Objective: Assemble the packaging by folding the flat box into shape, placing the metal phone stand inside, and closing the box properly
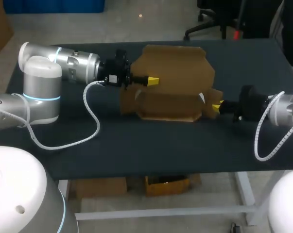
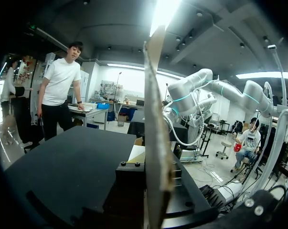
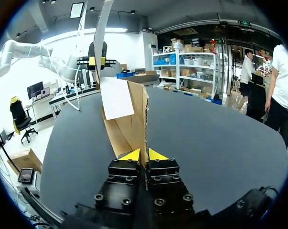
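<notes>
The brown cardboard box (image 1: 173,73) lies half folded in the middle of the black table (image 1: 136,145); one wide panel lies toward the back and a folded section (image 1: 168,104) sits in front of it. My left gripper (image 1: 153,80) is shut on the wide panel's left side. That panel stands edge-on (image 2: 155,143) in the left wrist view. At the box's right end my right gripper (image 1: 215,106) pinches a flap. In the right wrist view the flap's edge (image 3: 144,124) sits between the two yellow tips of my right gripper (image 3: 144,155). A white label (image 3: 116,98) is stuck on the box. No phone stand is visible.
My left arm's white coiled cable (image 1: 90,121) trails over the table's left half. My right arm's cable (image 1: 263,141) loops down at the right edge. Bare tabletop stretches in front of the box and to its far left.
</notes>
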Action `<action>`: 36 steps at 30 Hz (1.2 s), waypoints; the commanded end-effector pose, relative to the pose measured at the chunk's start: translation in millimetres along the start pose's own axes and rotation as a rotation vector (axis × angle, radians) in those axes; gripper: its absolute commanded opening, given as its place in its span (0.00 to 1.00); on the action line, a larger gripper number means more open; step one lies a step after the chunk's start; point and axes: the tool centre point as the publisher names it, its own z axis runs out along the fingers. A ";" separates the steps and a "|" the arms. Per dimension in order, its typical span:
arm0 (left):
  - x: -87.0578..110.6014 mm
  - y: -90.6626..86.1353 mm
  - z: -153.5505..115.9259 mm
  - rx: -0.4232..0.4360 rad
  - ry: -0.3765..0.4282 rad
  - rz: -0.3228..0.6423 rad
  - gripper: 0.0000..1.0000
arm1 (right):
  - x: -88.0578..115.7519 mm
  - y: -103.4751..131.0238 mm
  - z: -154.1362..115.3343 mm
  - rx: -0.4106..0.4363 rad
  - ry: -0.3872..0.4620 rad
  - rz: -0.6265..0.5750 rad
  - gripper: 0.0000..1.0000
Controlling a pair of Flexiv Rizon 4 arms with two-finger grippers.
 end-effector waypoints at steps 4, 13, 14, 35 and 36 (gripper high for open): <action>-0.7 2.0 1.2 -0.001 0.002 0.000 0.00 | -1.2 -1.3 1.3 -0.013 0.001 0.002 0.00; -0.7 2.0 1.2 -0.001 0.002 0.000 0.00 | 2.9 -2.1 0.3 -0.018 -0.012 0.007 0.00; -0.7 2.0 1.2 -0.001 0.002 0.000 0.00 | 3.2 -1.9 0.7 -0.018 -0.012 0.007 0.00; -0.7 2.0 1.2 -0.001 0.002 0.000 0.00 | 12.7 -3.1 1.1 -0.025 -0.096 0.040 0.00; -0.7 2.0 1.2 -0.001 0.002 0.000 0.00 | 13.6 -3.5 1.1 -0.025 -0.099 0.040 0.00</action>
